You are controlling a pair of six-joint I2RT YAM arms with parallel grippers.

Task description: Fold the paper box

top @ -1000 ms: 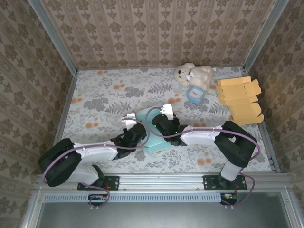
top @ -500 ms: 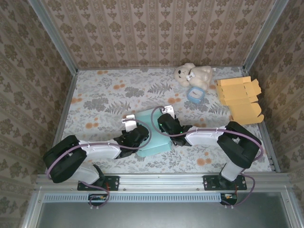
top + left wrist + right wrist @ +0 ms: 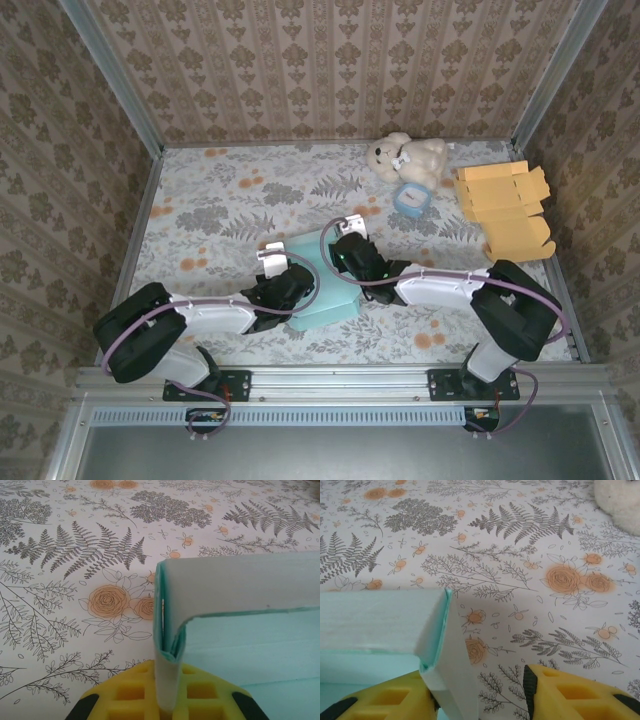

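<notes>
1. The box [image 3: 328,298] sits mid-way on the table [image 3: 220,200], between the arms. The left gripper [image 3: 167,700] is clamped on its left wall.
2. The right gripper [image 3: 480,697] has its jaws apart. The corner flap stands between them against one pad, not pinched, we think.
3. We'd close squarely on that flap, then fold along the crease, with the left pinch as our anchor.
</notes>
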